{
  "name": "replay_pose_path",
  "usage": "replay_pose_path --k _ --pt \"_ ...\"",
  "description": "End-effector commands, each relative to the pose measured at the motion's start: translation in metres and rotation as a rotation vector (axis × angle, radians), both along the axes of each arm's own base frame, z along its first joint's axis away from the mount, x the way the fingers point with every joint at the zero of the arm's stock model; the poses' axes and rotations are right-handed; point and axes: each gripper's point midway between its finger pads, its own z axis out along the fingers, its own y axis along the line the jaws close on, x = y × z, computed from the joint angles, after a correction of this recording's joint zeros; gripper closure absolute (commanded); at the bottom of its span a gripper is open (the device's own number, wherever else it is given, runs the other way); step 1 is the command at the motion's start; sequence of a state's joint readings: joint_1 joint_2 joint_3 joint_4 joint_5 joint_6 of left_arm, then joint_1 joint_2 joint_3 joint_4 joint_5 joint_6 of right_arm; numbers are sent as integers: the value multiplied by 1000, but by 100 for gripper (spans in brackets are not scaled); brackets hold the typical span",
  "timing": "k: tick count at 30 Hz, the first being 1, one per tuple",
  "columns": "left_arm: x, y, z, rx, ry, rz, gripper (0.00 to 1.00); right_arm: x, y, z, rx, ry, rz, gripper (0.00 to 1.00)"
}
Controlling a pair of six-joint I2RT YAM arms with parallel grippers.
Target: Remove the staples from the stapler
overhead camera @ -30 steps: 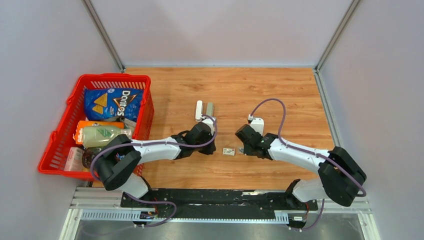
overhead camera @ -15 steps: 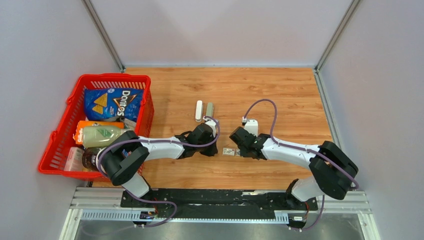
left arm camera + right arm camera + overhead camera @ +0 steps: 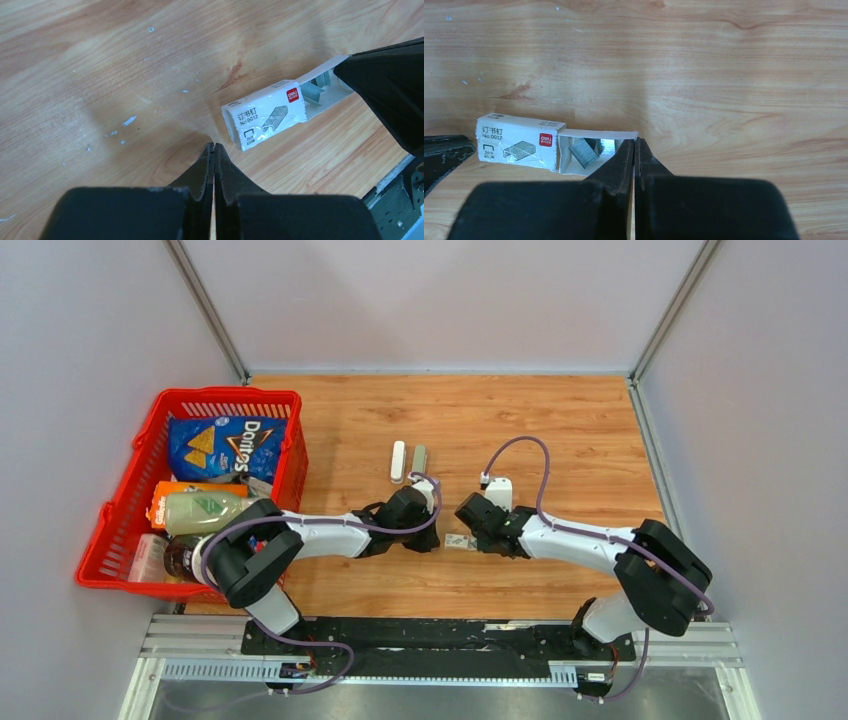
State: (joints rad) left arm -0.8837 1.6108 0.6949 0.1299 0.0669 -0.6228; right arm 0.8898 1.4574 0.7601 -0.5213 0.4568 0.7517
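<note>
One broad wooden table [image 3: 560, 430] carries everything. At its left edge sits a red basket [image 3: 118, 540], well stocked: a blue Doritos bag [image 3: 228, 445] at the back, then a pale bottle [image 3: 205, 510] lying across an orange pack [image 3: 160, 505].

Both arms reach in low towards the middle, heads nearly nose to nose. The left gripper [image 3: 430, 542] has its jaws pressed tight together with nothing between them. Its tips are down at the wood, just beside the closed end of the box. The right gripper [image 3: 472, 537] comes in from the other side with its jaws also closed. The wrist view puts the right gripper [image 3: 634, 142] right at the open end of the tray, tips meeting the flap. Whether a sliver of card is nipped there, I cannot tell.

Further up the table, just behind the left gripper, a white bar [image 3: 398, 461] and a grey bar [image 3: 420, 458] lie side by side. They look like the stapler's parts but are too small to be sure.

Between the two grippers a small white staple box [image 3: 457, 540] lies flat, its inner tray [image 3: 596, 133] slid out towards the right gripper. In that tray are the staples [image 3: 584, 150], silvery-grey strips sitting at a tilt. A few pale flecks [image 3: 129, 120] dot the wood near the left fingertips.
</note>
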Motion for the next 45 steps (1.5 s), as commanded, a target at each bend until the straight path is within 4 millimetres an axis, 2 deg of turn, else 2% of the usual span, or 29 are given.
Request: replay_pose_path --k 1,10,19,28,35,45 --pt "2 -11 3 -43 0 -11 100 18 10 17 14 -75 -18 100" --pt "1 -12 -1 -39 7 -21 100 24 15 12 -11 -75 1 100" --pt "2 -11 -1 -23 2 -27 100 27 6 12 -60 -88 -11 100" --pt "4 -11 -3 -12 -1 -27 100 31 12 14 -41 -96 -6 100" --pt "3 -10 -4 -6 2 -27 100 31 19 14 -16 -95 -1 100" --pt "4 -9 -5 5 -4 -23 100 23 21 4 -1 -64 36 100"
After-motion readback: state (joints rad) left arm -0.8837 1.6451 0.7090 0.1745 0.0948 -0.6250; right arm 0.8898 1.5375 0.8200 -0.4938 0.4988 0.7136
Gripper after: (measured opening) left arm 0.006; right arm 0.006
